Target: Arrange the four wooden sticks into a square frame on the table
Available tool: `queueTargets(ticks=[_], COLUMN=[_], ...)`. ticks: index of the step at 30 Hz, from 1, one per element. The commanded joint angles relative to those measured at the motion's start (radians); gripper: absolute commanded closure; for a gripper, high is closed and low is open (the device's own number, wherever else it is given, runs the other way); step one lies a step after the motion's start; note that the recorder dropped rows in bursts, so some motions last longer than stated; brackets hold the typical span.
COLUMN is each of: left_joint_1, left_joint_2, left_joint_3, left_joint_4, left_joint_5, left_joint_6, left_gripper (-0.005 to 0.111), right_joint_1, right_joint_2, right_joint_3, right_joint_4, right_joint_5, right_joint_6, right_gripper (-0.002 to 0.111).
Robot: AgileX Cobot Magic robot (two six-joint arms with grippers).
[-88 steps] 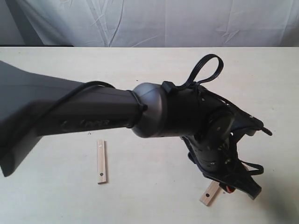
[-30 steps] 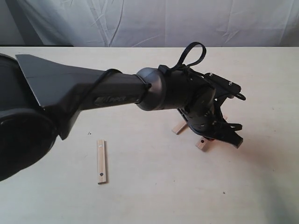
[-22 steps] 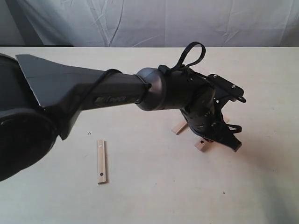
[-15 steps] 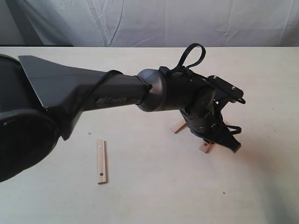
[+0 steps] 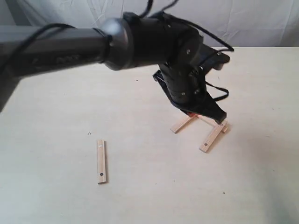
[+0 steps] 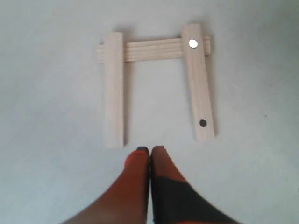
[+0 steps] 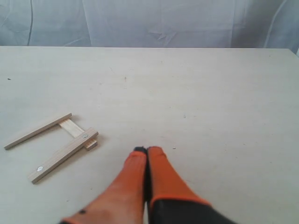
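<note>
Three of the four wooden sticks form an open U on the table. In the left wrist view a plain stick and a holed stick lie parallel, both resting across a cross stick. My left gripper is shut and empty, hovering just off the U's open side. In the exterior view the left gripper hangs above the holed stick and the plain stick. The fourth stick, with holes, lies alone at the left. My right gripper is shut and empty, with the U off to one side.
The big dark left arm stretches from the left across the middle of the exterior view. A wrinkled white cloth hangs behind the table's far edge. The right arm does not show in the exterior view.
The left gripper has let go of the holed stick, which now lies parallel to the plain one. The left arm has risen and pulled back from the sticks.
</note>
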Motion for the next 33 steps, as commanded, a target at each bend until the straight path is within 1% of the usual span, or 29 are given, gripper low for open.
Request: queueTargets(ticks=[1, 4, 6, 9, 14, 17, 22, 25, 31, 33], left_joint_1=[0.050, 0.080, 0.095, 0.116, 0.152, 0.176, 0.213, 0.228, 0.229, 0.229], left_joint_2=[-0.108, -0.165, -0.214, -0.297, -0.459, -0.529, -0.588, -0.601, -0.603, -0.603], left_joint_3=[0.032, 0.083, 0.141, 0.248, 0.448, 0.546, 0.676, 0.736, 0.844, 0.861], left_joint_4=[0.020, 0.020, 0.020, 0.020, 0.017, 0.017, 0.080, 0.091, 0.106, 0.116], left_joint_5=[0.048, 0.048, 0.040, -0.012, -0.146, -0.177, -0.234, -0.261, -0.346, -0.349], left_joint_6=[-0.008, -0.008, -0.008, -0.008, -0.035, -0.044, -0.161, -0.185, -0.303, -0.305], left_gripper=[0.107, 0.107, 0.107, 0.107, 0.107, 0.107, 0.107, 0.107, 0.107, 0.107], right_joint_1=[-0.006, -0.006, -0.006, -0.006, -0.006, -0.006, -0.006, -0.006, -0.006, -0.006], right_joint_2=[-0.006, -0.006, -0.006, -0.006, -0.006, -0.006, -0.006, -0.006, -0.006, -0.006], right_joint_3=[0.001, 0.001, 0.001, 0.001, 0.001, 0.001, 0.001, 0.001, 0.001, 0.001], right_joint_4=[-0.007, -0.007, -0.007, -0.007, -0.007, -0.008, -0.008, -0.008, -0.008, -0.008], right_joint_5=[-0.012, -0.012, -0.012, -0.012, -0.012, -0.014, -0.020, -0.061, -0.183, -0.233], right_joint_6=[-0.001, -0.001, -0.001, -0.001, -0.001, -0.001, -0.001, -0.001, -0.001, -0.001], right_gripper=[0.108, 0.108, 0.108, 0.108, 0.108, 0.108, 0.108, 0.108, 0.108, 0.108])
